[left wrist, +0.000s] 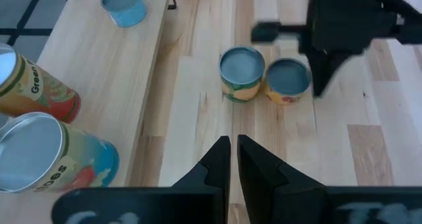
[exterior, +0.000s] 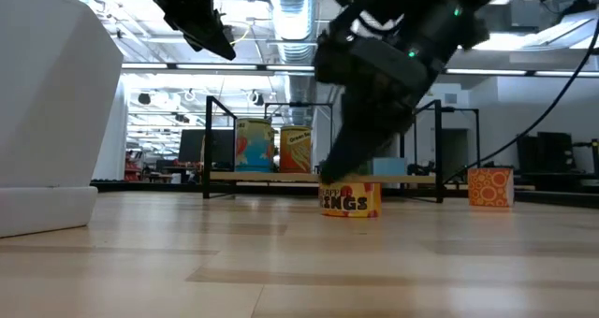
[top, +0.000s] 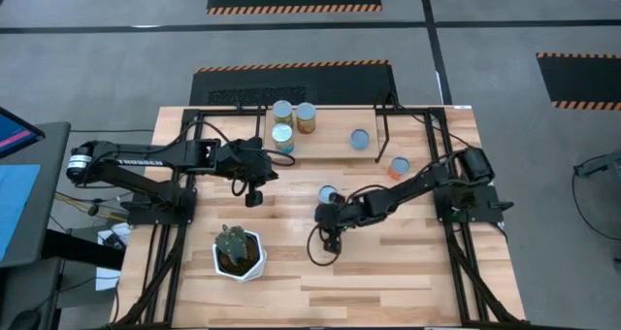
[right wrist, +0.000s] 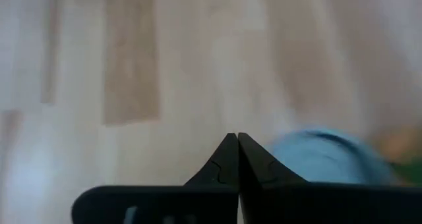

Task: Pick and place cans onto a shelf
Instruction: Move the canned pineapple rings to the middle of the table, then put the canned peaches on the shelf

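Right arm reaches low across the light-wood worktop [top: 388,262], its gripper [top: 332,235] just beside a short silvery-topped can with an orange-yellow label [top: 328,194] that stands on the worktop mid-table; jaws pressed together, holding nothing. Left arm is raised, its gripper [top: 254,192] near the shelf's front edge; jaws nearly closed with a thin gap, empty. Low light-wood shelf on thin black legs [top: 335,141] sits at the far side and carries three taller cans clustered at its left end [top: 291,121] and a small blue can [top: 360,139] further right. Orange can [top: 399,166] stands on the worktop by the shelf's right leg. White hexagonal pot with a green cactus [top: 238,252] sits front-left.
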